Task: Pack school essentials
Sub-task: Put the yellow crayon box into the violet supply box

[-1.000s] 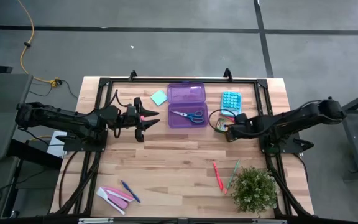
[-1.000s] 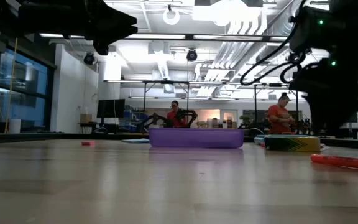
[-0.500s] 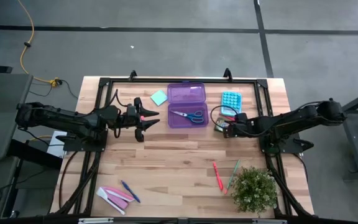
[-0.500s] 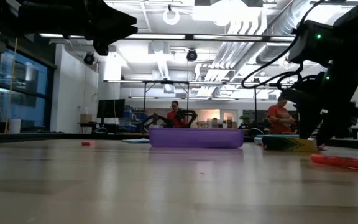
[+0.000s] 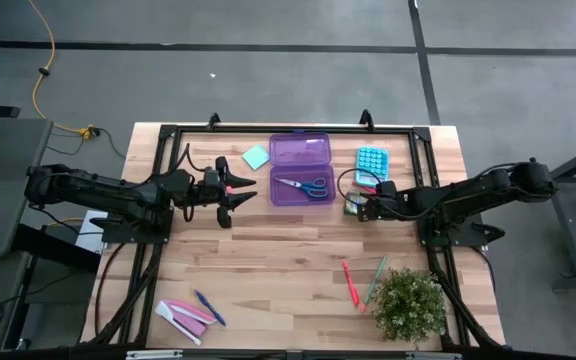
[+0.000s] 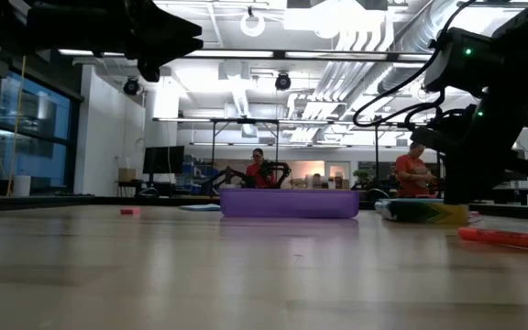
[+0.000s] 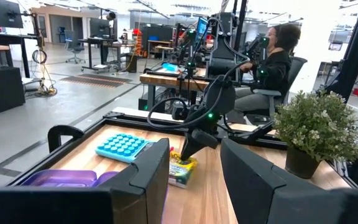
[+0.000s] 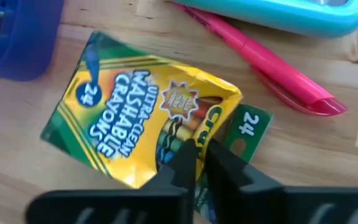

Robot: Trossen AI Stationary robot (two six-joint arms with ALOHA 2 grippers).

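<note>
Crayon box (image 8: 148, 121): yellow-green, lid flap open, lying flat on table (image 8: 36, 168).

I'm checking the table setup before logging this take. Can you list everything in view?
purple case: one, open, table's far middle
scissors: one, blue-handled, in the case
sticky-note pad: one, green, left of case
buttoned pad: one, light blue, right of case
crayon box: one, yellow, by the case's right side
pens: orange-red and green, near plant; blue, near-left
plant: one, green, near-right
left gripper: open, empty
right gripper: shut on crayon box
</note>
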